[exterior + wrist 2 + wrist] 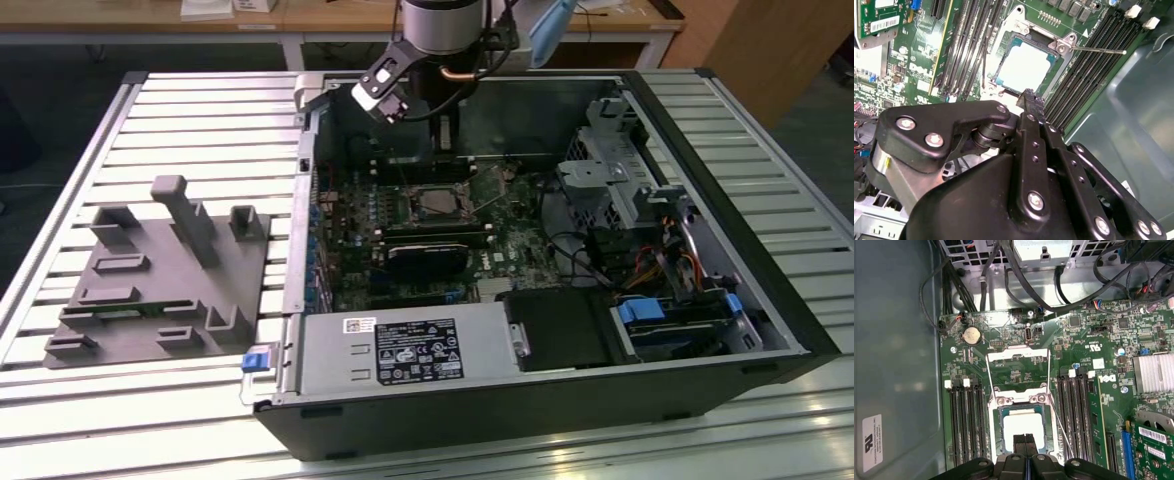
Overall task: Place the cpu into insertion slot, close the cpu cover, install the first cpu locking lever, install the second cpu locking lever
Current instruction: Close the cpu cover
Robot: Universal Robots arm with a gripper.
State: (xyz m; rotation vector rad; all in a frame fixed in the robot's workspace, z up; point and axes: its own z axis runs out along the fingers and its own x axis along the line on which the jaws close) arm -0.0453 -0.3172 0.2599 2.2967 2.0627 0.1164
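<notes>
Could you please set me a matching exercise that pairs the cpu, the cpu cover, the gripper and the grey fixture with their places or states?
1. cpu
2. cpu cover
3. gripper
4. grey fixture

A. swung open
B. outside the computer case
C. lying in the insertion slot
D. shut, holding nothing

Pairs: 1-C, 2-A, 3-D, 4-B.

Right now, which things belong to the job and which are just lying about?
Job: pale silvery square cpu; dark metal-rimmed insertion slot; thin silvery cpu cover; black gripper.
Idle: grey plastic fixture; round silver coin battery; long black memory slots.
</notes>
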